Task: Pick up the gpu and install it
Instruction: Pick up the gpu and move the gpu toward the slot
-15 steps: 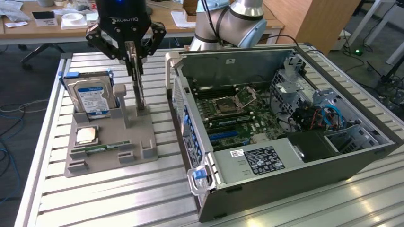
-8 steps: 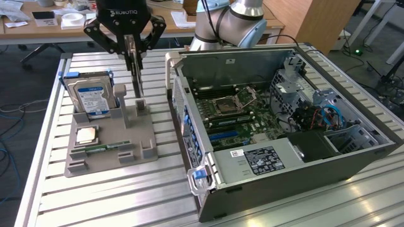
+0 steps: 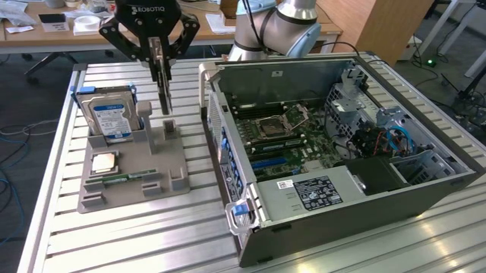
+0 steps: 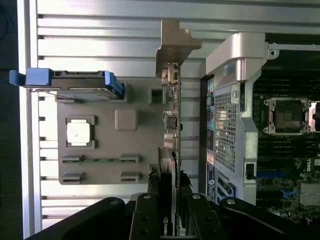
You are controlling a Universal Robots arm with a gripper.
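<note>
Where the work surface is concerned, a table (image 3: 136,239) of ribbed aluminium slats carries all parts. Behind it stand wooden desks (image 3: 190,25) with loose items, and cables (image 3: 23,129) lie on the floor at the exterior view's left. The arm (image 3: 281,25) rises behind the table's far edge.

Two containers sit on the table. A grey fixture (image 3: 163,187) lies toward the exterior view's left. It holds:
- a hard drive (image 3: 110,114) with blue side rails, upright on edge at the far end;
- a processor chip (image 3: 104,162), flat in a square pocket;
- a green RAM stick (image 3: 125,177), lying in a slot nearer the camera.

An open computer case (image 3: 342,210) lies on its side just beside the fixture, toward the exterior view's right. Its motherboard (image 3: 281,142) faces up, with the processor socket (image 3: 275,123) uncovered.

The gripper (image 3: 158,60) is closed on the gpu (image 3: 165,94), clamping both faces near its upper edge. The gpu hangs edge-on above the fixture, between the hard drive and the case. Its lower edge appears clear of the fixture's slotted post (image 3: 170,129).

The wrist view looks down along the card. It adds the silver bracket (image 4: 176,45) at the gpu's far end and the fingers (image 4: 145,215) pressing on either side. The exterior view adds the room and the case's drive bays (image 3: 425,165).
</note>
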